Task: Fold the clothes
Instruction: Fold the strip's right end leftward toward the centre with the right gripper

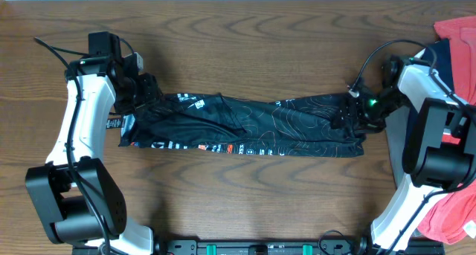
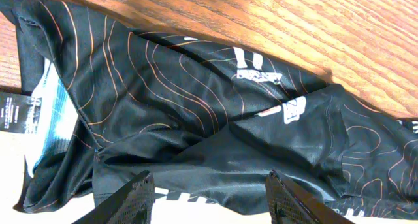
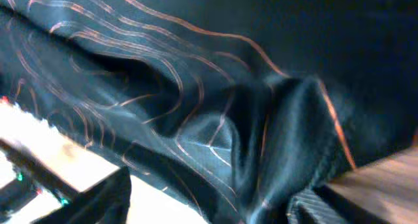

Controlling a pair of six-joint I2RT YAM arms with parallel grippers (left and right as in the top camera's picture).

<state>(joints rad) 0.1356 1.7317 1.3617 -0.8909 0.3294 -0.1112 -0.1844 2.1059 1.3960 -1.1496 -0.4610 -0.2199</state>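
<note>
The black jersey [image 1: 253,125] with fine orange contour lines lies folded into a long narrow strip across the middle of the table. White lettering runs along its near edge. My left gripper [image 1: 141,91] is at the strip's left end. In the left wrist view [image 2: 212,194] its fingers are spread wide over the jersey [image 2: 196,106]. My right gripper [image 1: 355,110] is at the strip's right end. In the right wrist view [image 3: 209,204] its fingers are apart, with bunched jersey cloth [image 3: 196,87] between and above them. Neither gripper is closed on the cloth.
A red garment [image 1: 457,32] lies at the table's far right corner beside a navy one [image 1: 439,58]. More red cloth [image 1: 446,210] hangs at the near right. The wooden table [image 1: 245,47] shows behind and in front of the jersey.
</note>
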